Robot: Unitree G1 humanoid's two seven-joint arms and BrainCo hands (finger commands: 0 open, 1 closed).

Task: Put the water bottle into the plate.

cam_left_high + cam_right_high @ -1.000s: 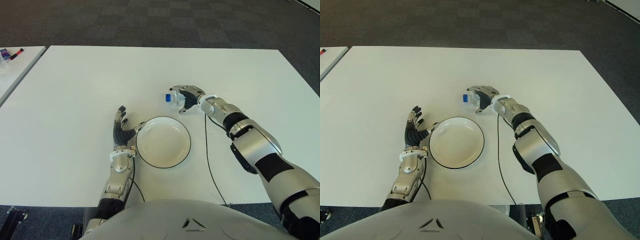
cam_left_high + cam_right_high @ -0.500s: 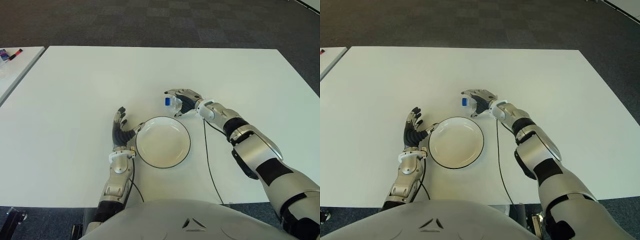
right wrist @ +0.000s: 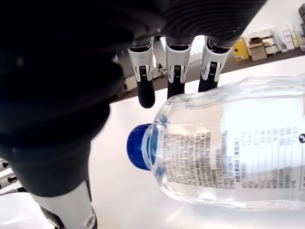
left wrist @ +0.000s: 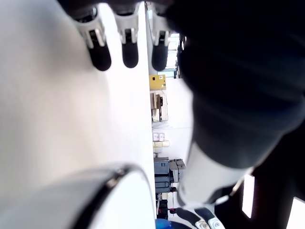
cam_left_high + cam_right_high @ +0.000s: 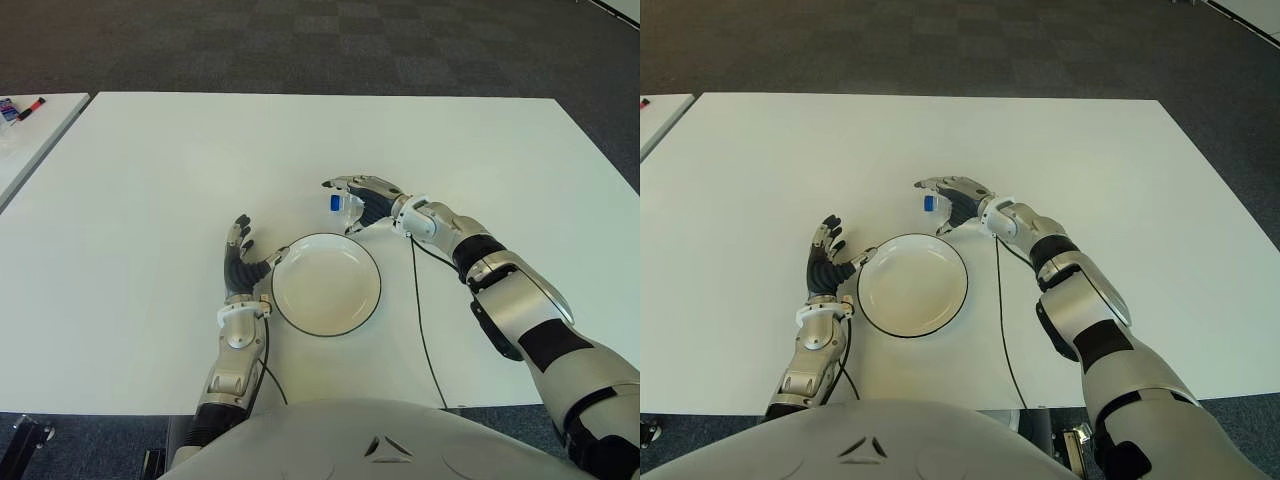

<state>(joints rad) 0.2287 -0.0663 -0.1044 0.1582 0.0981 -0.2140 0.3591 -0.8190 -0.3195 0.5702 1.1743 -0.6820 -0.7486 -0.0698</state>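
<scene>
White bench (image 5: pixel 150 180), frame centre: right hand (image 5: pixel 368 200), fingers (image 3: pixel 146 86) open around the water bottle (image 5: pixel 345 204), should carry it level over the plate (image 5: pixel 326 284); left hand (image 5: pixel 242 262) open beside.

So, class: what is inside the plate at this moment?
Nothing shows inside the plate; its white bowl is bare. The water bottle is beyond its far rim, between the right hand's open fingers and thumb. The left hand shows beside the plate's left rim.
</scene>
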